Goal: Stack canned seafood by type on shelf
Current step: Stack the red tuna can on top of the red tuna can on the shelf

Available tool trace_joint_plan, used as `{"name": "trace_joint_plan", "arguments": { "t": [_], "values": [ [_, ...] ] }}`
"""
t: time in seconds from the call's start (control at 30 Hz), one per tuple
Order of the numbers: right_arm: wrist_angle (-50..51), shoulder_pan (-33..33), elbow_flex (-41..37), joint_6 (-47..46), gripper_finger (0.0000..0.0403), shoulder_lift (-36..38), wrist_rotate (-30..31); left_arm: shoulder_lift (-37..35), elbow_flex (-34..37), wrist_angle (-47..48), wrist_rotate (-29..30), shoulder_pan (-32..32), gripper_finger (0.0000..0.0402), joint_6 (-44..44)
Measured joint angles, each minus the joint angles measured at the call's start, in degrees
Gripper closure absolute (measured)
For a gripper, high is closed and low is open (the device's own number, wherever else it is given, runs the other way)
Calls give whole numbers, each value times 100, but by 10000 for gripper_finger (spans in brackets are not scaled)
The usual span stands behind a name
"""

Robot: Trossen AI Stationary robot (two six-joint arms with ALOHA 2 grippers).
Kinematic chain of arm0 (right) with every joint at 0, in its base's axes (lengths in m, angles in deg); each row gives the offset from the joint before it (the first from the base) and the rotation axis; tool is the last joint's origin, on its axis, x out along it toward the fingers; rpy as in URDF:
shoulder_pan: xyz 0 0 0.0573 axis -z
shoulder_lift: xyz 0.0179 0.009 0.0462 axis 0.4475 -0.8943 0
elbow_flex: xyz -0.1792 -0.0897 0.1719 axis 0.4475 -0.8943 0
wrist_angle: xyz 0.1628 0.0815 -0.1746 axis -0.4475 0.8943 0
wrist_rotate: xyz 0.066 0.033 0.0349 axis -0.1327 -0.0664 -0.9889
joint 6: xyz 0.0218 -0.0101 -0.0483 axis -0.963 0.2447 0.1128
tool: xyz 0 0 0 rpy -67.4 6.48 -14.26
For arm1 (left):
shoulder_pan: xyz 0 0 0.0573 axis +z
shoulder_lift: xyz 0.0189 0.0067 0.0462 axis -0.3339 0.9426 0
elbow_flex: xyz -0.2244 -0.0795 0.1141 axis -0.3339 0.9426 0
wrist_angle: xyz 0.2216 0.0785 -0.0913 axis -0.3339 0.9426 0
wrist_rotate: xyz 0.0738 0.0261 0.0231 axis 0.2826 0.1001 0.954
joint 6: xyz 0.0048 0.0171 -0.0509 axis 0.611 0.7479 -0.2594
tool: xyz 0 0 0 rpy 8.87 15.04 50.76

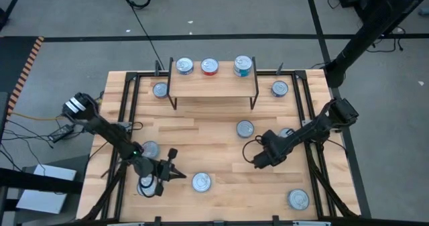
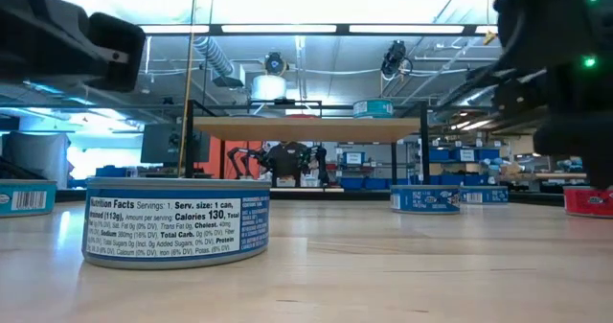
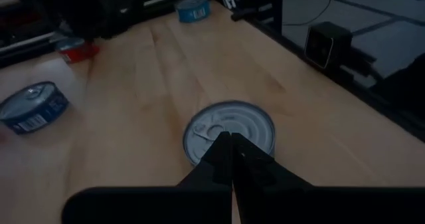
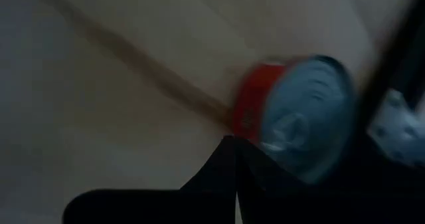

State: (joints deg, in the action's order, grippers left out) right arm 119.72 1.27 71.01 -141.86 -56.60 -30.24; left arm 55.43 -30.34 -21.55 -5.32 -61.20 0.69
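The shelf (image 1: 213, 84) stands at the table's far middle with four tins on its plank: blue (image 1: 184, 66), red (image 1: 210, 66) and a teal (image 1: 242, 66) one stacked on another. More tins stand about the table. My left gripper (image 1: 179, 175) is shut near the front edge and points right at a silver-topped tin (image 1: 202, 181), (image 3: 229, 125), a short gap away. Another tin (image 1: 146, 184) sits under the left arm. My right gripper (image 1: 257, 162) is shut above bare wood right of centre. In its wrist view a red tin (image 4: 295, 117) lies just beyond the shut fingers (image 4: 232, 157).
Loose tins stand at far left (image 1: 160, 90), far right (image 1: 279, 88), centre (image 1: 245, 128), left (image 1: 150, 149) and near right (image 1: 298, 199); one (image 1: 286, 133) is half hidden by the right arm. A black frame (image 1: 125, 112) rims the table. Bare wood lies under the shelf.
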Motion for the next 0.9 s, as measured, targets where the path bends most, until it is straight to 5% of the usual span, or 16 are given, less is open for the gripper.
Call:
{"name": "trace_joint_plan", "arguments": {
  "t": [0.23,0.57,0.9],
  "values": [
    [-466,28,210,438,398,-4,82,-697,0,705,0,-7,400,-145],
    [1402,197,253,55,398,-4,144,-838,0,780,64,-5,400,-237],
    [465,478,-72,610,396,-4,-364,-835,0,789,63,-5,400,-237]
  ]
}}
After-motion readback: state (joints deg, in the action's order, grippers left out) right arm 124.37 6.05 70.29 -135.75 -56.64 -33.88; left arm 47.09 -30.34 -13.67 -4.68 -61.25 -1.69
